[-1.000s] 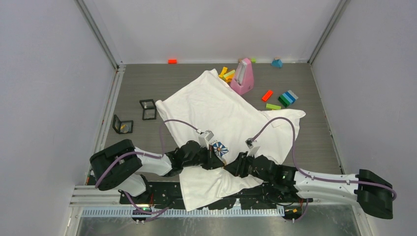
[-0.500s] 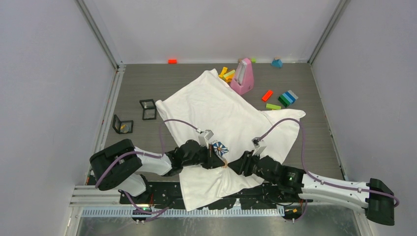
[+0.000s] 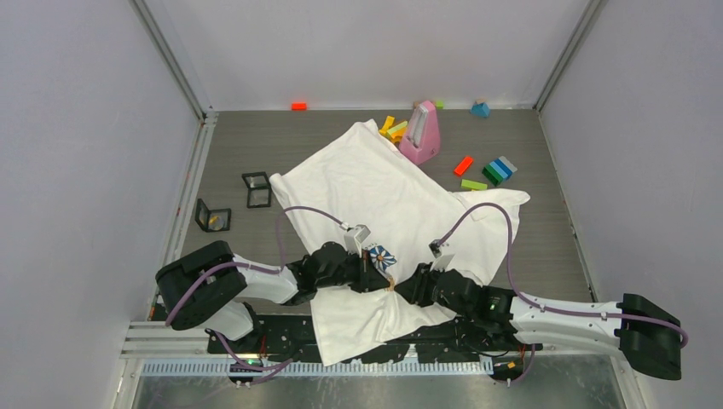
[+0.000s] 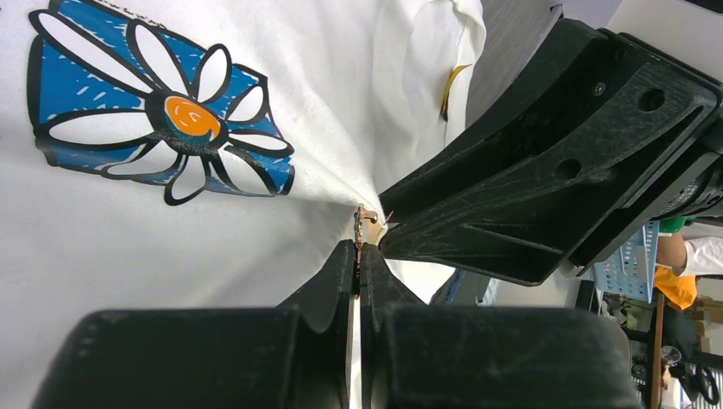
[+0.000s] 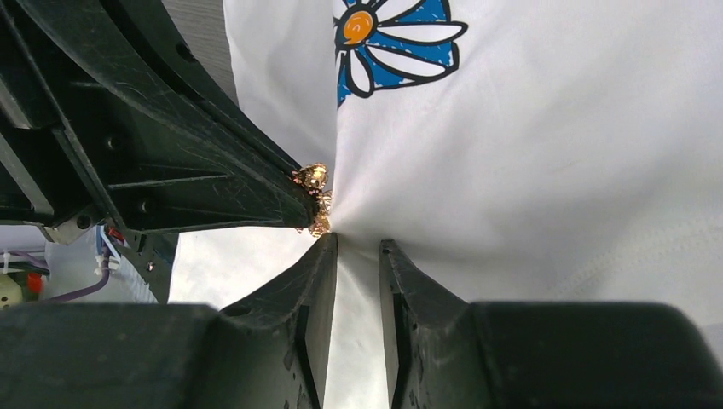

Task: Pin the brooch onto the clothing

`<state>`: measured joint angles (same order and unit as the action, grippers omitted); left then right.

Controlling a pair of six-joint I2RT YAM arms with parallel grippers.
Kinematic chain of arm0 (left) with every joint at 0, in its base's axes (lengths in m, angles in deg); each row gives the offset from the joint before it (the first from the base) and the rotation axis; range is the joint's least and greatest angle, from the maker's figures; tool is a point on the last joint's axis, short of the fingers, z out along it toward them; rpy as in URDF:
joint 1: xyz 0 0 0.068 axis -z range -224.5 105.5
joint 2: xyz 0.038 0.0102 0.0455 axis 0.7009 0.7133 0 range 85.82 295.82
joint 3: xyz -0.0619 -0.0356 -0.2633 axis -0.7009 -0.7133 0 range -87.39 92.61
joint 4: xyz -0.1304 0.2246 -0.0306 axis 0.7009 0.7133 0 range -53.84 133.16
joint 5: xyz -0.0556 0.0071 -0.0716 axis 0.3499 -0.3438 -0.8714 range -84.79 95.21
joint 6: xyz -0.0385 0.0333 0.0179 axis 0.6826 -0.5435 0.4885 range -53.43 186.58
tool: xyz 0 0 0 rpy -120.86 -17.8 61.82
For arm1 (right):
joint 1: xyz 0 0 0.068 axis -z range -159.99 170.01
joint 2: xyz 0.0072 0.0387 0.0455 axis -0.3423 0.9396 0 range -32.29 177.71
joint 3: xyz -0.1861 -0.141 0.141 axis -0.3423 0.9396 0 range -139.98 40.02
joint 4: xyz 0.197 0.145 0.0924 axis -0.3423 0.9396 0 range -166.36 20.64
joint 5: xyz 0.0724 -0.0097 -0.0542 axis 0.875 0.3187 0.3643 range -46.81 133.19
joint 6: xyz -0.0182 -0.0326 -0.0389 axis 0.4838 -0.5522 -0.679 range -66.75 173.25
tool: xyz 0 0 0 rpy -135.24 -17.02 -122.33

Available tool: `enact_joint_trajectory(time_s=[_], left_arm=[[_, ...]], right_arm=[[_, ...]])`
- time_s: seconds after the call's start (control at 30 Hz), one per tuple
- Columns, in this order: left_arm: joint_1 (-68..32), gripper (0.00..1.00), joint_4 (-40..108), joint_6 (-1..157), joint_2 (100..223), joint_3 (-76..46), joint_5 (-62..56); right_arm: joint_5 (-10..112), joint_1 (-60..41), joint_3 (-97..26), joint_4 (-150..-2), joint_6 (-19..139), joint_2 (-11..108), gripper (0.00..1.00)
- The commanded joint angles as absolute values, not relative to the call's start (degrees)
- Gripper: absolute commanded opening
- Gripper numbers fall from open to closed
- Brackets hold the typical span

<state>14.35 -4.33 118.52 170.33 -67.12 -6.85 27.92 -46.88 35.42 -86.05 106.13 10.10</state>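
Clamped together on the edge of the small, surely light brooch (image 4: 369, 228), my left gripper (image 4: 359, 249) holds it against the soft, limp T-shirt (image 3: 375, 183) on the table (image 3: 256, 145), while my right gripper (image 5: 356, 247) stands narrowly parted at the pucker, grip uncertain.

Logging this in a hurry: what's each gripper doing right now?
Left gripper: closed, holding the brooch.
Right gripper: jaws slightly apart over the shirt, nothing visibly held.

Pale walls (image 3: 367, 51), grey plank tabletop (image 3: 256, 145)
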Motion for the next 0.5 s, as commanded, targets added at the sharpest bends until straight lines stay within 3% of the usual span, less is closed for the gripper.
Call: enact_joint_trajectory(time_s=[0.0, 0.47], left_arm=[[14.20, 0.00, -8.53, 118.07, 170.78, -65.90, -8.04], [14.15, 0.00, -8.89, 118.05, 171.64, -65.35, -8.94]], right_arm=[[26.26, -47.03, 34.71, -91.29, 104.76, 10.26, 0.30], [26.50, -47.05, 34.54, -92.99, 103.97, 12.00, 0.19]])
